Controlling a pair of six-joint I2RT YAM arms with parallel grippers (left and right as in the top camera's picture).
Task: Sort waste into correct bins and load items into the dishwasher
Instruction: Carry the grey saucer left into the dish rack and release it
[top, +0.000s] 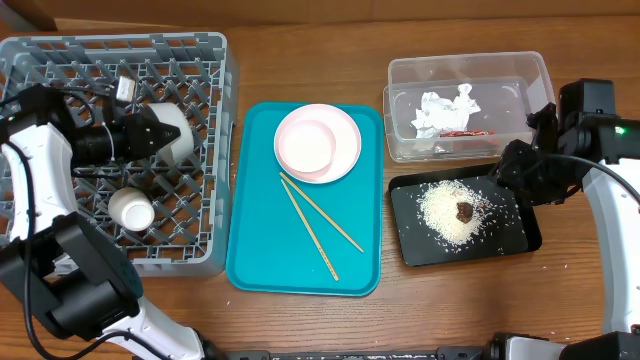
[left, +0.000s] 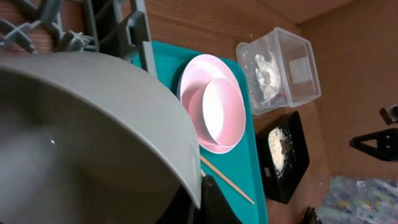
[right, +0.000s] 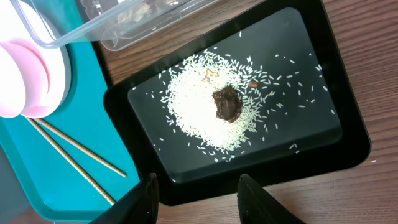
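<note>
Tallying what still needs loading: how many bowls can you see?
2. One bowl is held by the left gripper over the dish rack; the other bowl sits on the plate on the teal tray. A stacked one could be hidden.

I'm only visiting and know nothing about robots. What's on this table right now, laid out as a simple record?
Dish rack: white cup, plus a bowl held by the left gripper
Teal tray: plate with a second bowl on it; two chopsticks beside them
Clear tub: napkin, red-and-white wrapper
Black tray: rice, brown lump
Right gripper: open, empty, at the black tray's edge
</note>
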